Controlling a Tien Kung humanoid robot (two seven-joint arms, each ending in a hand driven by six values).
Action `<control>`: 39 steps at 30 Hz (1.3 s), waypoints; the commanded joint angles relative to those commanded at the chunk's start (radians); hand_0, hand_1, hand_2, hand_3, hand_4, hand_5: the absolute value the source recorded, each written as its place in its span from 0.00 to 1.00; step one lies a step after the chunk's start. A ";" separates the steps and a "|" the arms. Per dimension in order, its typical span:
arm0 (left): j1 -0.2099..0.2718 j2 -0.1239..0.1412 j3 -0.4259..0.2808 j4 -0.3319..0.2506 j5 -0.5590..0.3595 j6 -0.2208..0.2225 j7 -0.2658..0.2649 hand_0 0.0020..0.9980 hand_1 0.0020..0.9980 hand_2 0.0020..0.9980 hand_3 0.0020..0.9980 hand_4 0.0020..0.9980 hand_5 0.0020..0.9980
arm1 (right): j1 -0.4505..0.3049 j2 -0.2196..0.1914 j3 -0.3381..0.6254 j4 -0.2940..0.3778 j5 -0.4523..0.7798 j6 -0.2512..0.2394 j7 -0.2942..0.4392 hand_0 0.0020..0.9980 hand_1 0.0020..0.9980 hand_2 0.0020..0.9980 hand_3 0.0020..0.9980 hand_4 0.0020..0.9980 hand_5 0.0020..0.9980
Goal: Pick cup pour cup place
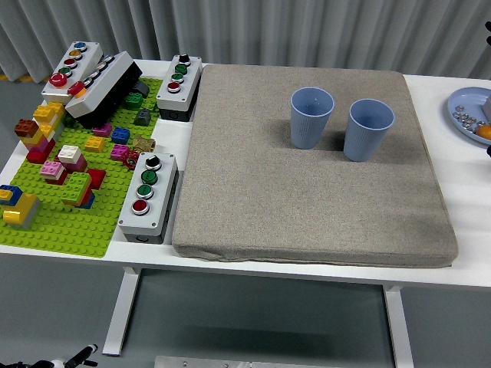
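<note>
Two light blue ribbed cups stand upright on the grey fabric mat [307,192], toward its far right. The left cup [311,116] and the right cup [368,129] are a small gap apart; I cannot see anything inside either. Nothing touches them. Only thin black slivers of my right hand [489,29] show at the picture's right edge, well away from the cups. A small dark part of my left hand [73,358] shows at the bottom left, below the table's level.
A green brick baseplate [69,222] with several coloured bricks fills the table's left side. Grey button boxes sit beside it [148,196] and at the back [178,84]. A blue plate [460,115] with small items sits at the right edge.
</note>
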 joint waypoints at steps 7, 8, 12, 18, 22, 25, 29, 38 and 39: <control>0.007 -0.007 -0.039 0.000 -0.002 0.008 0.005 0.84 0.86 0.91 0.80 0.60 1.00 | 0.011 0.009 -0.019 -0.001 -0.008 -0.004 -0.004 0.94 0.83 0.84 0.82 0.73 1.00; 0.009 -0.008 -0.043 0.000 -0.005 0.010 0.005 0.84 0.86 0.91 0.80 0.60 1.00 | 0.013 0.010 -0.022 0.001 -0.007 -0.003 -0.003 0.94 0.83 0.84 0.82 0.73 1.00; 0.015 -0.009 -0.046 0.000 -0.012 0.010 0.006 0.84 0.86 0.91 0.80 0.60 1.00 | 0.017 0.014 -0.030 0.001 -0.003 -0.002 -0.002 0.95 0.83 0.84 0.82 0.73 1.00; 0.024 -0.011 -0.054 0.000 -0.027 0.014 0.004 0.84 0.87 0.92 0.80 0.60 1.00 | 0.023 0.022 -0.050 0.001 0.000 0.000 -0.004 0.95 0.83 0.84 0.82 0.72 1.00; 0.029 -0.012 -0.059 0.000 -0.036 0.018 0.002 0.84 0.87 0.92 0.80 0.60 1.00 | 0.021 0.024 -0.057 0.002 0.001 0.001 -0.004 0.95 0.83 0.84 0.82 0.73 1.00; 0.032 -0.012 -0.057 0.000 -0.042 0.019 0.001 0.84 0.87 0.92 0.80 0.60 1.00 | 0.019 0.025 -0.059 0.003 0.000 0.001 -0.005 0.95 0.83 0.84 0.82 0.73 1.00; 0.037 -0.011 -0.058 0.000 -0.042 0.020 -0.001 0.84 0.86 0.92 0.80 0.60 1.00 | 0.018 0.026 -0.062 0.005 0.002 0.002 -0.004 0.95 0.83 0.84 0.82 0.72 1.00; 0.036 -0.010 -0.084 0.000 -0.030 0.019 -0.001 0.83 0.86 0.92 0.80 0.60 1.00 | 0.018 0.025 -0.058 0.008 0.006 0.003 -0.004 0.95 0.83 0.84 0.82 0.72 1.00; 0.034 -0.010 -0.087 0.000 -0.024 0.019 0.000 0.83 0.86 0.92 0.80 0.60 1.00 | 0.017 0.023 -0.055 0.008 0.009 0.004 -0.002 0.95 0.83 0.84 0.82 0.72 1.00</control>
